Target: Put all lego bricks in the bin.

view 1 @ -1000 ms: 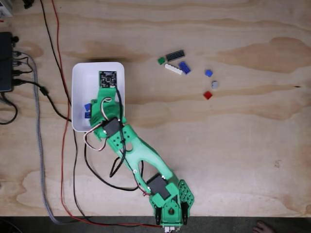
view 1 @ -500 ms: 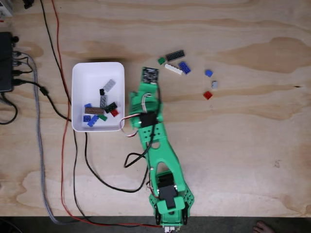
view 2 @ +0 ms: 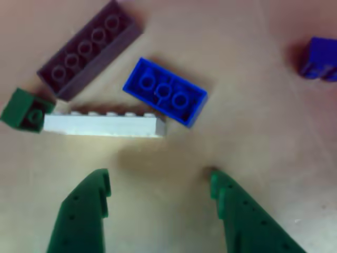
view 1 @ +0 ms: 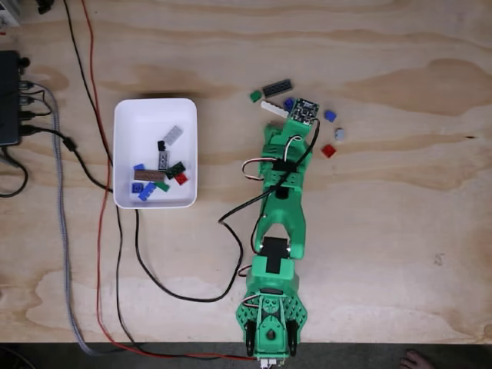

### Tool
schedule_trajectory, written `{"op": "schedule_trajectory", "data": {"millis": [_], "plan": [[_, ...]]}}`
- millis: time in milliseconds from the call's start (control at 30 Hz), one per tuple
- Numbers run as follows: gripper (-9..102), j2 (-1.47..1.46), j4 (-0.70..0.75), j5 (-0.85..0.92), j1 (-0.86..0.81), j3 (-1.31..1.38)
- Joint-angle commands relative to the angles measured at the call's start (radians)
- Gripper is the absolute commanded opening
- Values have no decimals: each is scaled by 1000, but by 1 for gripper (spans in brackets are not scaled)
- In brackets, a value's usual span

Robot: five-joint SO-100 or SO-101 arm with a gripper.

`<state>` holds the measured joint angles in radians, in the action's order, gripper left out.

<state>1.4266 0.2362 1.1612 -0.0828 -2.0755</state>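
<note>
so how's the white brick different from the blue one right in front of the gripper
The white brick is long and thin, a single row of studs seen from its side; the blue brick is shorter and wider, with its hollow underside facing the camera. The white brick lies nearly level in the other view and touches a small green brick at its left end; the blue one sits angled and touches nothing. Both rest on the wooden table, ahead of the open gripper.
</note>
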Motion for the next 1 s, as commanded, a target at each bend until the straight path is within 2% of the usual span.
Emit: {"op": "schedule_trajectory", "data": {"millis": [0,200,467,667,967], "plan": [[21,-11,83,-233,21,178],[20,-72,253,-522,83,311],[21,-164,368,-738,100,472],[17,-163,385,-744,54,502],[18,-252,425,-772,31,611]]}}
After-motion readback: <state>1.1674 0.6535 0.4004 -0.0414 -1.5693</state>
